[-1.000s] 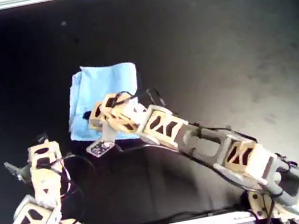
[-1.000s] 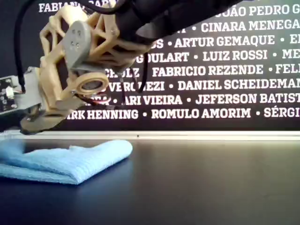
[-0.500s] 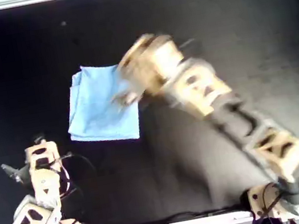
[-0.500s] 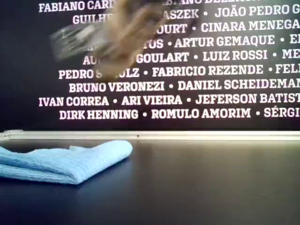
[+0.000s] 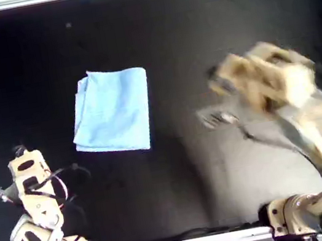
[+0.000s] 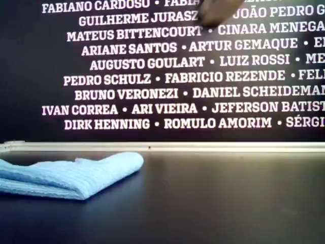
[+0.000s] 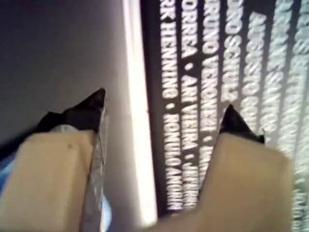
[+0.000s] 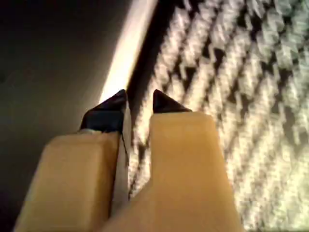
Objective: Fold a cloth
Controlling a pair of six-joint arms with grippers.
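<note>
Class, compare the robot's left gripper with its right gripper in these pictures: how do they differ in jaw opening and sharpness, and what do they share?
The left gripper has its jaws spread wide apart, while the right gripper shows only a narrow gap between its tips. In the overhead view the left gripper looks sharp, while the right gripper is smeared with blur. Both have tan bodies with dark pointed fingertips, and neither touches the cloth, which lies folded on the table.

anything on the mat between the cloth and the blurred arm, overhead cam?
Nothing: in the overhead view only bare black mat separates the folded light-blue cloth from the blurred arm.
</note>
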